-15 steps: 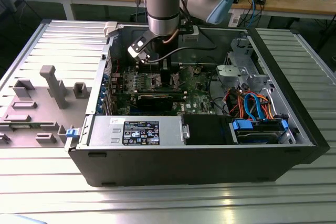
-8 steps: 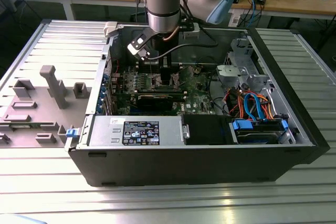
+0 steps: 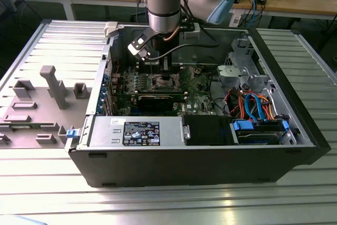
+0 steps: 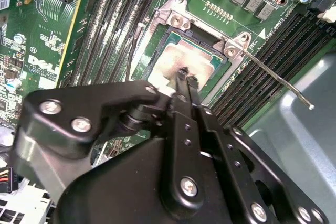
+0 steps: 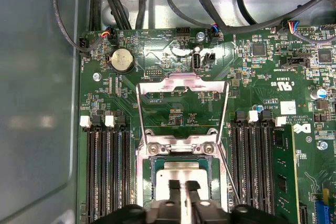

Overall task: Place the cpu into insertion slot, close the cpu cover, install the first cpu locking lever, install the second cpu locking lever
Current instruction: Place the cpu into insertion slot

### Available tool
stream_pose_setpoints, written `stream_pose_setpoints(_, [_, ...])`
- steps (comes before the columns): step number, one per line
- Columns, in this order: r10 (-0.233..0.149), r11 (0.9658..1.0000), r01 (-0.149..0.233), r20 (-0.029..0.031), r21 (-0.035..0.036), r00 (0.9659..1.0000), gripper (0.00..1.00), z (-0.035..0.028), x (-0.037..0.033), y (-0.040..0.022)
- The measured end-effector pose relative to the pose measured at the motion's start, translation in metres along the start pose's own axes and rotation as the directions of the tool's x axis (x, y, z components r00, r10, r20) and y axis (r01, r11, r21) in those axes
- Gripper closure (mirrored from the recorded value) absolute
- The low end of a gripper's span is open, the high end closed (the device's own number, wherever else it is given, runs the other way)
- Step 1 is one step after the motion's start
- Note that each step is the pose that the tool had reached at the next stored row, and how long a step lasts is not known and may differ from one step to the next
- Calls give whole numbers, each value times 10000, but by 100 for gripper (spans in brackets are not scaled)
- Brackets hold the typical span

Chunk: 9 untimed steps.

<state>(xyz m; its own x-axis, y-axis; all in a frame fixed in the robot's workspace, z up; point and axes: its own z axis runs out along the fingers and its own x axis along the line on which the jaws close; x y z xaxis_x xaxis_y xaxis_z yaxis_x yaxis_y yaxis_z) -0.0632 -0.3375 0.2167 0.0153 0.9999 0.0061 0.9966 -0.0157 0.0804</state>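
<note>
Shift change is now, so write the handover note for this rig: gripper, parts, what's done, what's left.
Gripper: the black gripper sits low over the socket, just above the chip.
Parts: the small flat square cpu with the dull grey metal top lies in the square, silver-rimmed insertion slot. The thin silver metal cpu cover, a frame with a square window, is swung open, away from the slot. A thin metal locking lever sticks out free beside the slot.
Done: the cpu looks seated.
Left: closing the cover and locking both levers.
</note>
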Motion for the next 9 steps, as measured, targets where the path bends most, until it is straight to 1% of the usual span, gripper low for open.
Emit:
stream_pose_setpoints(1, [0,10000,0,1,1,10000,89,0,0,0])
stream_pose_setpoints(2, [0,10000,0,0,0,10000,89,0,0,0])
stream_pose_setpoints(9, [0,10000,0,0,2,10000,89,0,0,0])
